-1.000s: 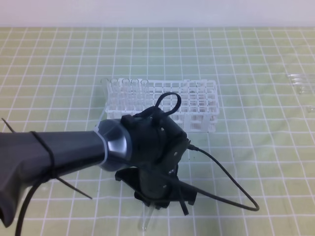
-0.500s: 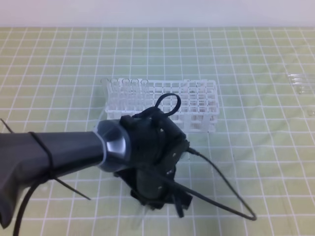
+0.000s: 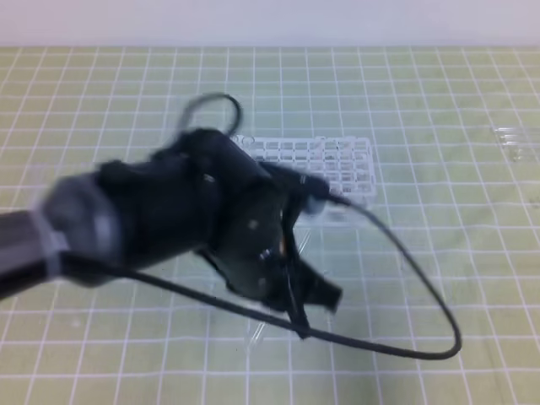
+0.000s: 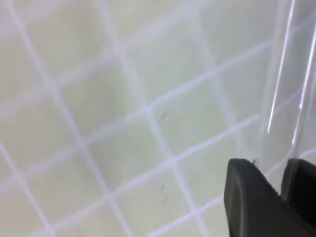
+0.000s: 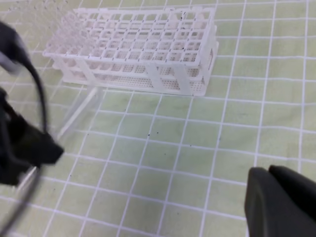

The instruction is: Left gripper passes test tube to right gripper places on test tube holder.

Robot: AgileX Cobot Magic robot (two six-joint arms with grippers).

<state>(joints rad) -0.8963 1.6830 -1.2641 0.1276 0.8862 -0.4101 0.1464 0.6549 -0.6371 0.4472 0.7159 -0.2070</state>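
One test tube (image 4: 289, 74), now lifted off the mat, clamped in left gripper (image 4: 276, 197); right gripper (image 5: 281, 197) fingers together, waiting; handover pending.

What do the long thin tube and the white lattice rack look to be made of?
Long thin clear test tube: likely glass, glossy; grid lines show through it, bright streaks run along it. White rectangular lattice test tube holder: apparently moulded plastic, matte, opaque, thin square cells.

The test tube (image 4: 286, 84) sits between the left gripper's (image 4: 276, 197) jaws and runs out beyond them over the mat (image 4: 98, 98). The rack (image 5: 143, 47) stands on the mat ahead of the right gripper's (image 5: 281, 202) jaws, well apart.
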